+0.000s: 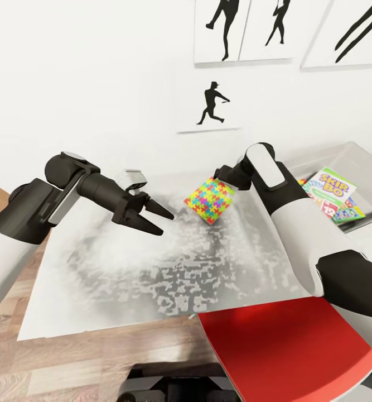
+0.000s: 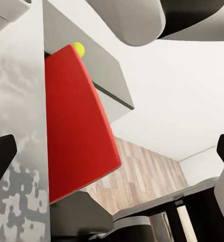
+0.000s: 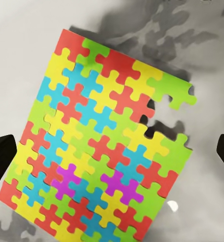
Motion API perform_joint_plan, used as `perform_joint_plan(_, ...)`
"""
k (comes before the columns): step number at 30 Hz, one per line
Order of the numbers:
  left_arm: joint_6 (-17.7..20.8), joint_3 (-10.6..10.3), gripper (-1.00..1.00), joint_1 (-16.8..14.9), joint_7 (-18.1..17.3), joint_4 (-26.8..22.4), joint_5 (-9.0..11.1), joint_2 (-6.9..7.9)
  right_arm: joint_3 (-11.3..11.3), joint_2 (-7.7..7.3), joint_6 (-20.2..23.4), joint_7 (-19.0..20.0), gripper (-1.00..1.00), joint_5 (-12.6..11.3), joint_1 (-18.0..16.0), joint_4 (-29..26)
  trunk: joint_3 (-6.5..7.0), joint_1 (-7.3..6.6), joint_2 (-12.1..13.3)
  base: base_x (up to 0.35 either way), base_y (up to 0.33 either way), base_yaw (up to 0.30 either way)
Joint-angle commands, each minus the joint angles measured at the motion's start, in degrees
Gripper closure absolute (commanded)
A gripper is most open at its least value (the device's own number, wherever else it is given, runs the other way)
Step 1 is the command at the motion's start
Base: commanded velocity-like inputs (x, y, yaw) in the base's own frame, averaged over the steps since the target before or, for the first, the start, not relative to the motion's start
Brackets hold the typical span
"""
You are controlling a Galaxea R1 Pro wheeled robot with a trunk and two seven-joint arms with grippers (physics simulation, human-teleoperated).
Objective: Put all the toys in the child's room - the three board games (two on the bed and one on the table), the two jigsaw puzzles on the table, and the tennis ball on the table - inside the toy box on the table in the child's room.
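Right wrist view: open right hand [image 3: 112, 151] hovers above 1 thin, stiff, likely light multicoloured jigsaw-patterned square [image 3: 99, 146] on the mottled grey desk [image 3: 21, 40], best pinched by an edge.

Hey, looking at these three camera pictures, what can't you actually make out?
- Right hand: in the head view the right arm hides it, so contact with the jigsaw puzzle cannot be judged.
- Second puzzle: cannot be made out.
- Games in the toy box: the arm covers part of the pile under the Skip-Bo box.
- Tennis ball: in the left wrist view, the red chair seat cuts it off.
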Motion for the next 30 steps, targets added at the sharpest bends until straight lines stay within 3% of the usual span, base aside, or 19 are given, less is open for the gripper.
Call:
perform_joint_plan(1,0.6,-0.2,-1.00,-0.1,-0.2,0.0,0.0,0.05,0.1,0.07,0.0,-0.6,-1.00,-0.6,-0.3,-0.1,-0.16,0.02,-0.1,0.000,0.000,0.000)
perform_joint_plan(15,0.6,-0.1,-1.00,-0.1,-0.2,0.0,0.0,0.09,0.2,0.89,0.1,-0.6,-1.00,-0.6,-2.4,-0.2,-1.48,0.02,-0.1,0.000,0.000,0.000)
perform_joint_plan(30,0.6,-0.1,-1.00,-0.1,-0.2,0.0,-0.2,0.08,0.3,0.67,0.2,-0.6,-1.00,-0.6,-3.0,-0.1,-2.90,0.02,-0.1,0.000,0.000,0.000)
